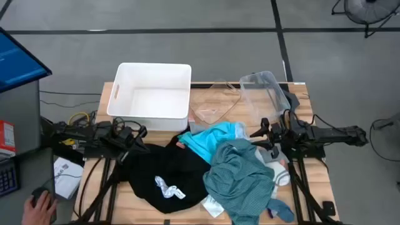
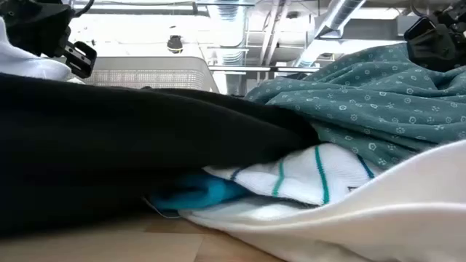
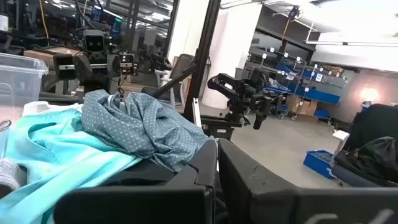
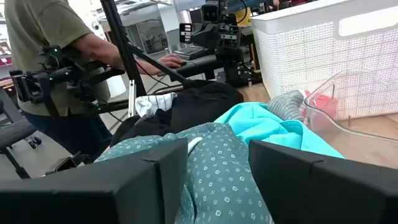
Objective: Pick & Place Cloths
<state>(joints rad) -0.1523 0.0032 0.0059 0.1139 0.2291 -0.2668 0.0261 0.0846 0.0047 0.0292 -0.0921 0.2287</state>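
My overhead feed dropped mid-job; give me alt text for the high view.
A cloth pile covers the table's front: black garment, teal-green shirt, cyan shirt. An empty white bin sits behind. Left pincer and right pincer flank the pile.

You are in a robotics lab or workshop hall. Around the wooden worktop [image 1: 206, 112] lies bare grey concrete floor [image 1: 187, 47] with dark lines. Farther off stand blue storage shelves [image 3: 301, 93], exposed ceiling ducts [image 2: 328, 22] and more robot rigs [image 3: 242, 93]; beside the worktop, a monitor [image 1: 15, 62].
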